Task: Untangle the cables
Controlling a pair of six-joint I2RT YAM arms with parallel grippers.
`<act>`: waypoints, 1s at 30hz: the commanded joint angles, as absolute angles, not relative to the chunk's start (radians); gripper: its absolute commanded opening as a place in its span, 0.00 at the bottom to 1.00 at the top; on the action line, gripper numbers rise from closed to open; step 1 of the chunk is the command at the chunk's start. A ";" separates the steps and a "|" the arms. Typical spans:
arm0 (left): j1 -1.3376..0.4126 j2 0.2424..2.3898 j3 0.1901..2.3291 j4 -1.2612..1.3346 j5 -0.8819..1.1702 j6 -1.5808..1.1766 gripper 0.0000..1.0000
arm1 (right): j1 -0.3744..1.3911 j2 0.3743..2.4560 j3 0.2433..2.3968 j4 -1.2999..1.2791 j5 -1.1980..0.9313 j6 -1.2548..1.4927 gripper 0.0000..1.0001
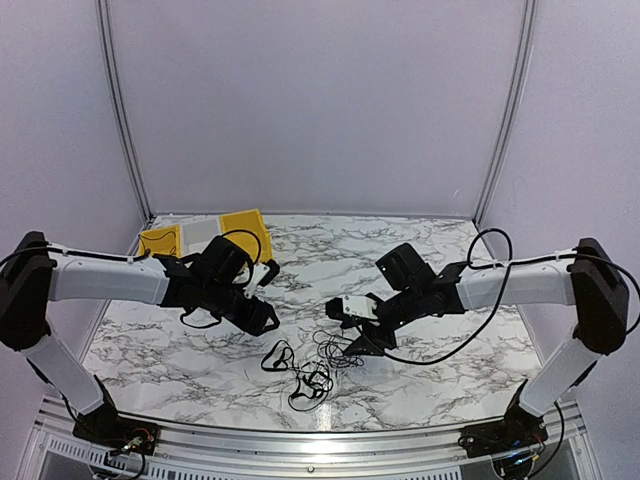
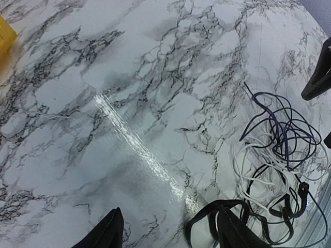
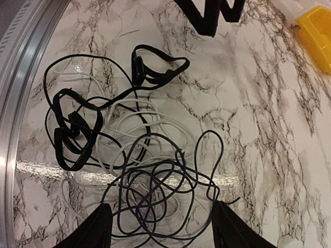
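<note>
Work surface: table point(image 1: 450, 330) with a glossy white marble pattern and grey veining, bordered at the near edge by a ribbed aluminium rail point(image 3: 20, 72).

Location of the cables point(image 1: 308, 368): heaped in one loose tangle near the front edge of the table, roughly midway between the two arms and closer to the right one. Composed of three visible types:
- flat black cable point(image 3: 72, 139), ribbon-like, folded into narrow elongated loops with small block-shaped plug ends, nearest the rail;
- white cable point(image 3: 155, 121), thin and round, laid in wide soft curves through the middle of the heap;
- thin dark wire point(image 3: 155, 194), round, wound into many overlapping circles, crossing over the white strands.

Left gripper point(image 2: 168, 235): matte black wedge-shaped fingers spread wide, a loop of the flat black cable reaching in between them by the right-hand finger; positioned beside the tangle, apart from it in the right wrist view.

Right gripper point(image 3: 163, 230): fingers likewise spread wide, poised above the coil of thin dark wire, straddling it without clamping.

Far left corner: yellow plastic bin point(image 1: 245, 230), smooth-walled and rectangular, well apart from the heap.
</note>
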State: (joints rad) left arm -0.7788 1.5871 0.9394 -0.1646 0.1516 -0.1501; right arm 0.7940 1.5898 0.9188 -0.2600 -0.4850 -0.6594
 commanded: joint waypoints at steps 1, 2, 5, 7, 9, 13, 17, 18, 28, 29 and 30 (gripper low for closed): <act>-0.803 1.646 0.952 -0.190 0.229 -0.084 0.63 | 0.826 1.600 0.919 -0.253 -0.480 -0.676 0.66; -0.810 1.661 0.954 -0.190 0.228 -0.082 0.63 | 0.828 1.603 0.919 -0.254 -0.482 -0.676 0.66; -0.826 1.696 0.964 -0.191 0.214 -0.068 0.61 | 0.828 1.611 0.921 -0.256 -0.481 -0.676 0.66; -0.830 1.717 0.972 -0.190 0.210 -0.058 0.59 | 0.828 1.611 0.919 -0.258 -0.481 -0.676 0.66; -0.834 1.734 0.982 -0.190 0.207 -0.050 0.58 | 0.828 1.611 0.919 -0.258 -0.481 -0.676 0.66; -0.833 1.759 0.995 -0.186 0.217 -0.040 0.50 | 0.828 1.611 0.918 -0.259 -0.475 -0.679 0.66; -0.835 1.761 0.993 -0.165 0.241 -0.039 0.35 | 0.828 1.615 0.916 -0.257 -0.477 -0.677 0.66; -0.835 1.757 0.990 -0.160 0.232 -0.042 0.30 | 0.828 1.620 0.917 -0.251 -0.480 -0.672 0.66; -0.835 1.625 0.986 -0.077 0.080 -0.090 0.03 | 0.828 1.766 0.956 -0.167 -0.387 -0.549 0.56; -0.834 1.599 0.993 -0.075 0.056 -0.093 0.02 | 0.828 1.774 0.958 -0.166 -0.385 -0.547 0.51; -0.835 1.556 0.999 -0.075 0.027 -0.098 0.01 | 0.828 1.780 0.959 -0.166 -0.382 -0.547 0.47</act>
